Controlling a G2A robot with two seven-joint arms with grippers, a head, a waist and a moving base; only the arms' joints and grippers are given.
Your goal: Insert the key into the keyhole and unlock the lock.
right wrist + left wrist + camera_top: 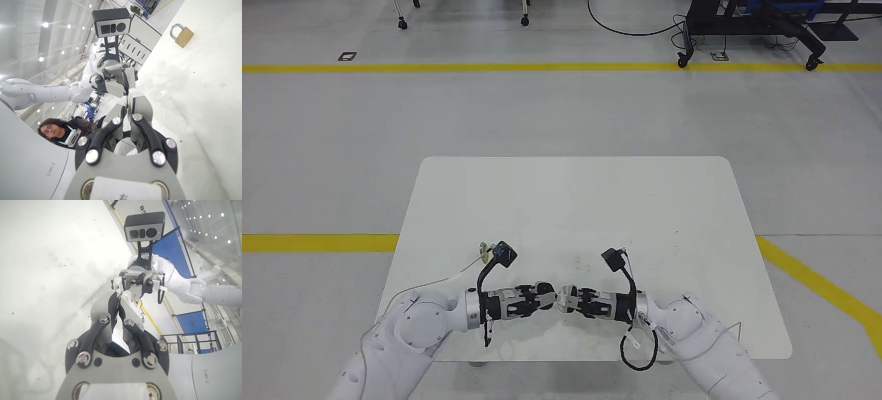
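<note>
You have a white worktop [572, 190] with both arms held above the middle of its near edge, pointing at each other.

The lock [184, 37] is a small padlock with a flat, rectangular, brass-coloured body and a bright silver shackle [171, 31] arching from one short end. Both legs of the shackle appear seated in the body. The lock lies flat on the worktop toward the left edge, well apart from both grippers and beyond the left arm's wrist camera [111, 23]. Its long axis runs from body to shackle, roughly across that edge. The shackle end is nearer the edge and the body end points back in over the worktop. You cannot see a keyhole from here.

The left gripper [117, 302] has its two fingers drawn together, with the dark pads meeting. The right gripper [129, 103] has its pale, tape-wrapped fingers pressed together as well. The two sets of fingertips meet tip to tip well above the worktop. You cannot tell whether anything is pinched between them.
</note>
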